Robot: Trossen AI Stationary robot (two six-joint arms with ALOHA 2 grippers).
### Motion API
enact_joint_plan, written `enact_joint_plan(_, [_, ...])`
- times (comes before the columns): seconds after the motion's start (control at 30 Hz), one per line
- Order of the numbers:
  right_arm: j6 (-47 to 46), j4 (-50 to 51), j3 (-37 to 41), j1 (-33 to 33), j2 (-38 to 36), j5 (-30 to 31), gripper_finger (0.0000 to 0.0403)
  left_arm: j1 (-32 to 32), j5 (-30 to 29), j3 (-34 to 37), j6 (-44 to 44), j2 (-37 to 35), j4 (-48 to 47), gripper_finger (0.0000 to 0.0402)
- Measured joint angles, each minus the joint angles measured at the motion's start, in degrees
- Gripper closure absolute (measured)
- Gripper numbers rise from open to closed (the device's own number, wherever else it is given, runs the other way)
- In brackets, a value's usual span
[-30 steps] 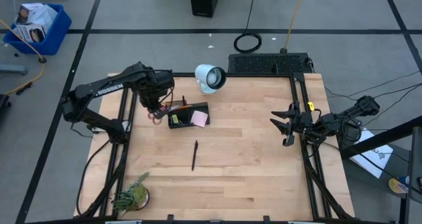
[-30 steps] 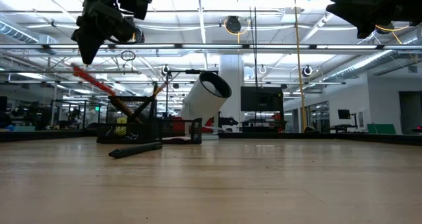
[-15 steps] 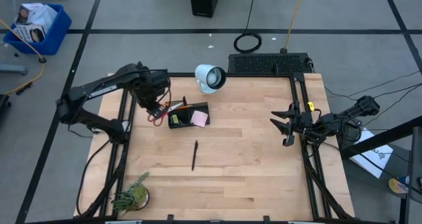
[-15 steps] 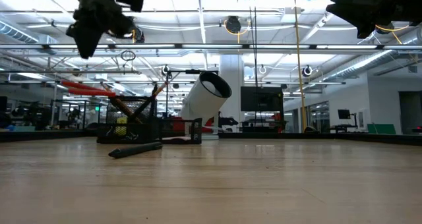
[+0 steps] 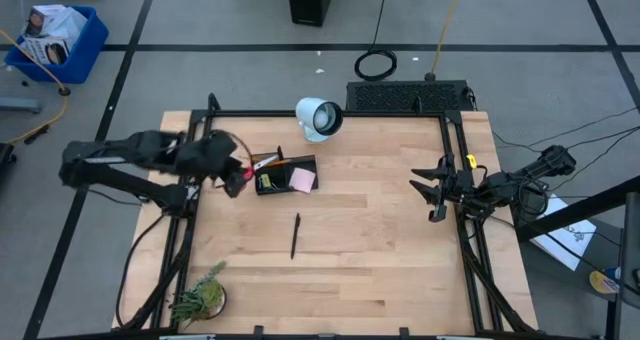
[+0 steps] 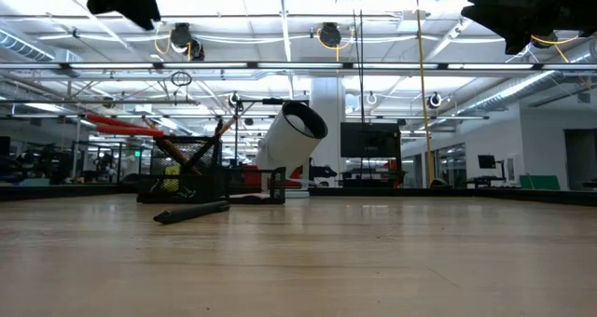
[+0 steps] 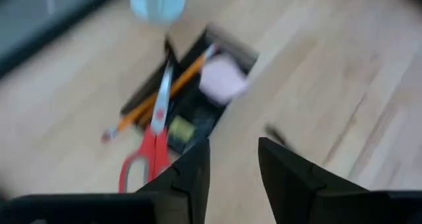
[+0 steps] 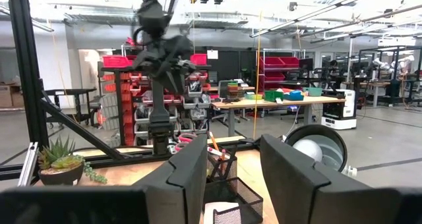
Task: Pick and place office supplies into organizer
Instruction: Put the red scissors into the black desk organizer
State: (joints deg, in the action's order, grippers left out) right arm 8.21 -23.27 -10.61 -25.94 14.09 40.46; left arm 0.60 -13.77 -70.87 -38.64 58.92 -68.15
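Done: we count red-handled scissors, orange pencils and a pink sticky-note pad already in the small black compartment organizer.
Left: one slim black pen lies on the wooden tabletop, near the organizer.
Fingers: the left gripper and right gripper are both parted, holding nothing.
Look: scissors lean out over the organizer's edge.

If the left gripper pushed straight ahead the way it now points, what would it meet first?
Most likely the organizer, around the red-handled scissors in it. The left gripper is open, empty and aimed there; depth is uncertain.
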Motion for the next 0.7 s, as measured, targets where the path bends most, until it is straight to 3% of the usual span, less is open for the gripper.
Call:
enact_joint_plan(0.13, [0.0, 0.0, 0.0, 0.0, 0.0, 0.0, 0.0273, -9.9, -13.3, 8.7, -2.9, -8.0, 8.6, 0.0270])
enact_joint_plan(0.23, [0.0, 0.0, 0.0, 0.0, 0.0, 0.0, 0.0273, -16.2, -18.9, 17.7, -7.8, -13.4, 12.3, 0.0282])
enact_joint_plan(0.43, [0.0, 0.0, 0.0, 0.0, 0.0, 0.0, 0.0273, -27.1, -29.9, 31.9, -7.0, -18.6, 27.6, 0.0371])
enact_joint_plan(0.5, [0.0, 0.0, 0.0, 0.0, 0.0, 0.0, 0.0273, -29.4, -32.3, 34.8, -10.3, -18.9, 28.1, 0.0392])
enact_joint_plan(0.7, [0.0, 0.0, 0.0, 0.0, 0.0, 0.0, 0.0273, -35.4, -34.6, 40.2, -24.5, -18.8, 26.2, 0.0399])
